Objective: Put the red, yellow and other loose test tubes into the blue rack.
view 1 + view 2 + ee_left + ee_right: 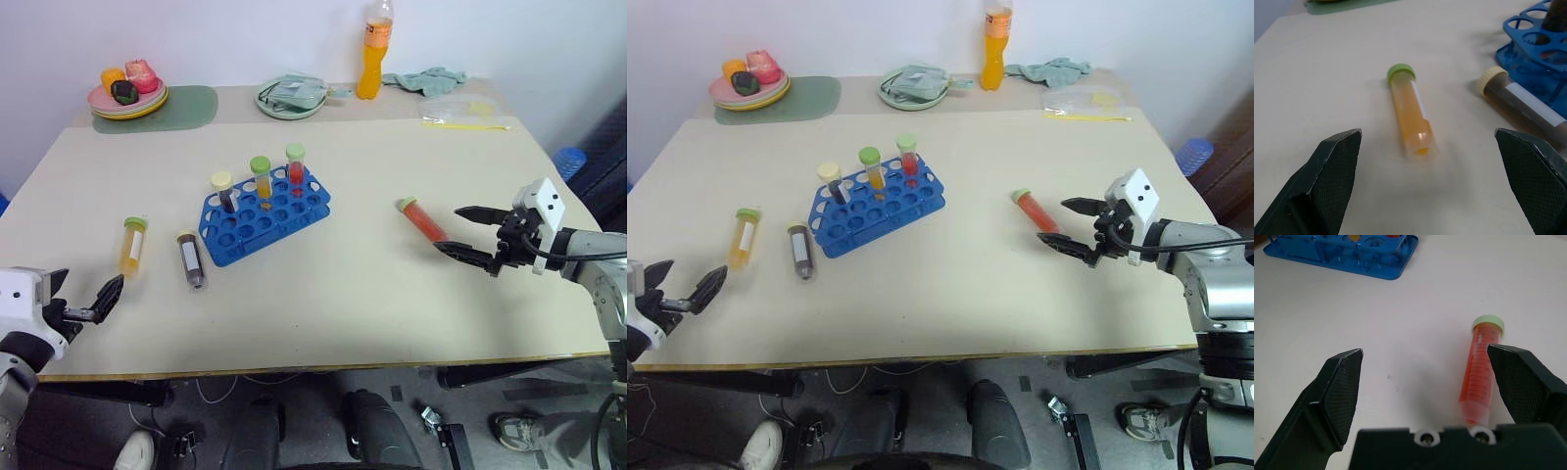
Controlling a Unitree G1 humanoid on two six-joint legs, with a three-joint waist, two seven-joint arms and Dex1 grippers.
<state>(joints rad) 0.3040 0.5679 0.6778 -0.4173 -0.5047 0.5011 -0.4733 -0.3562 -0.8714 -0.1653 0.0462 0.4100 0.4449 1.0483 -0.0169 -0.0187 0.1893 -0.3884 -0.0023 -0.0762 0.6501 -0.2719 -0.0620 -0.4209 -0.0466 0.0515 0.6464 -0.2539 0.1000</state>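
Observation:
The blue rack [265, 217] sits mid-table with three capped tubes standing in its back row. Three loose test tubes lie flat: a yellow one with a green cap [133, 245], a dark one with a cream cap and white label [191, 260] just left of the rack, and a red one with a pale green cap [423, 219] to the right. My right gripper [448, 229] is open, and the red tube lies on the table below and beyond its fingertips, not yet between them. My left gripper [699, 266] is open near the front left edge, aimed at the yellow tube [1411, 115] and short of it.
Along the back edge are a plate of toy food [127, 98] on a green mat [186, 106], a second plate holding a pouch [289, 98], a tall orange bottle [373, 54], a teal cloth [426, 78] and a clear bag [465, 116]. The table's front edge [323, 367] is close to both arms.

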